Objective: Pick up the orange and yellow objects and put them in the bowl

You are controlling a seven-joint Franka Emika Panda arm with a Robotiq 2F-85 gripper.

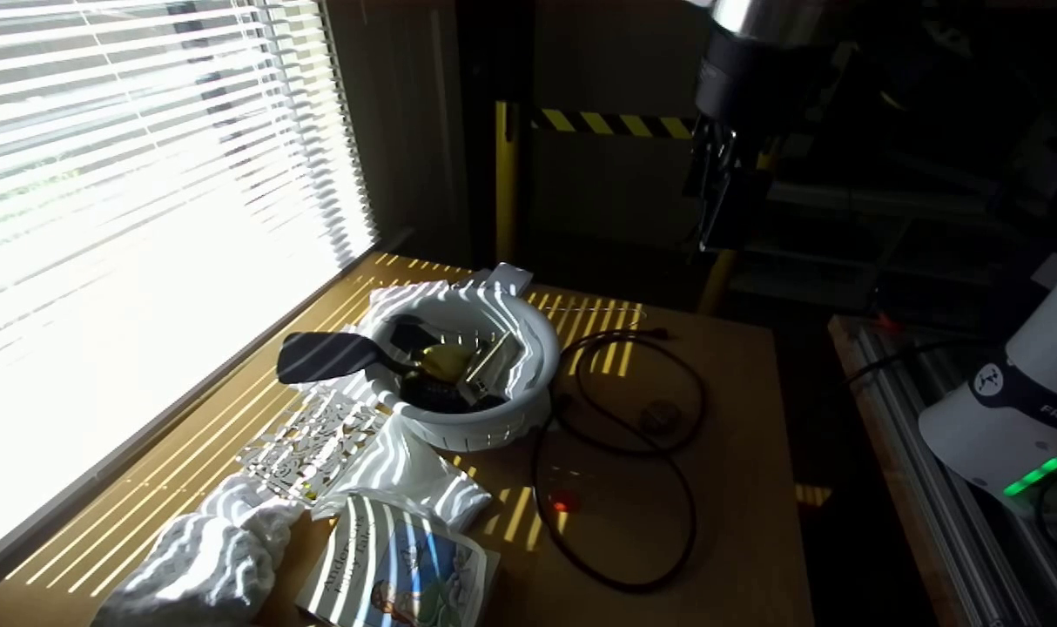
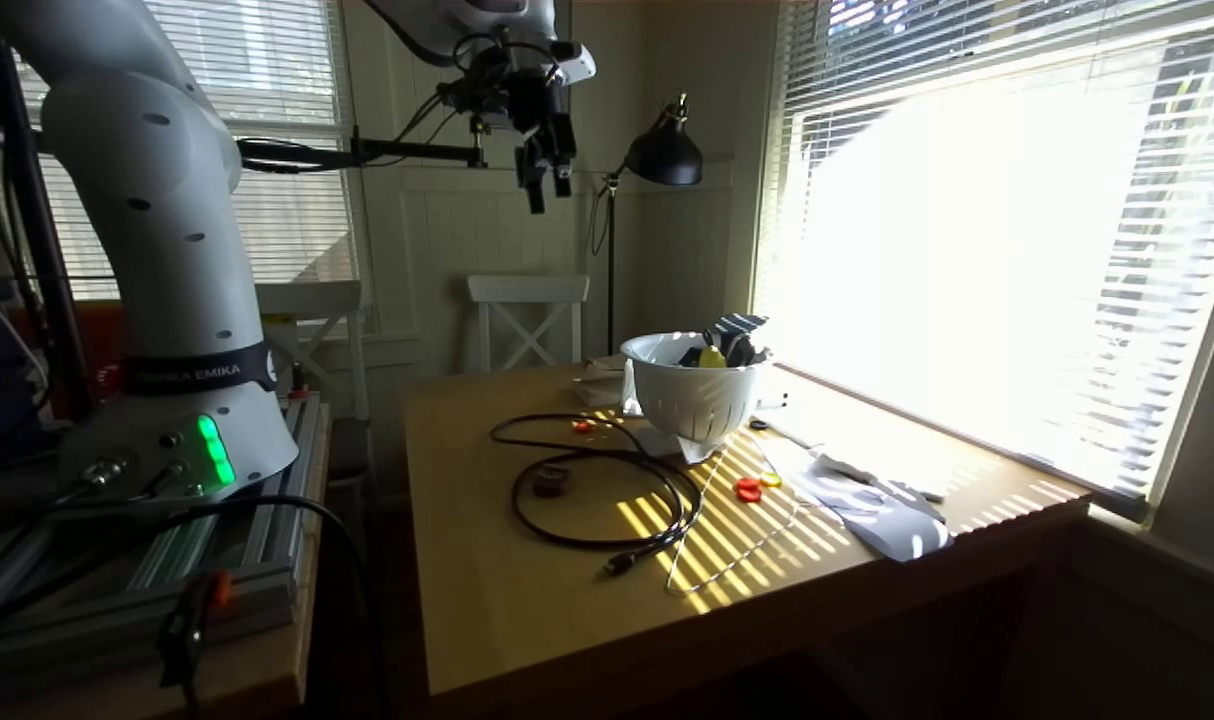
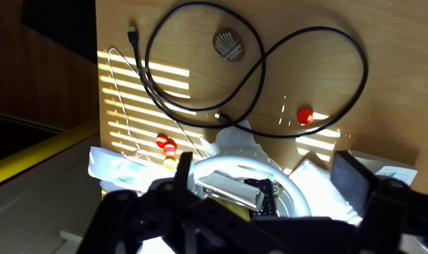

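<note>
Gripper sits nearest the wrist cam: fingers spread wide, nothing pinched. It hangs high above the table, touching nothing.

Bowl is below the gripper, well apart; in the wrist view its rim shows between the 2 fingers, much of the rest hidden. Inside: a yellow thing, a silver box, dark stuff I can't name, and a spatula sticking out over the rim.

Status — at least 4 to go, all loose on the table below the gripper. 2 orange bits, touching or nearly, show just outside the finger at wrist-picture left; a yellow bit is right beside them. A lone orange bit lies further out past the fingertips, toward the other finger, inside a loop of cable. All 3 lean red, but I'd count them as the orange ones.

Done: maybe 1. Yellow thing is in the bowl, can't tell if it's a target. No pick under way, as I read it — next would be a descent onto a loose bit, minding the cable.
</note>
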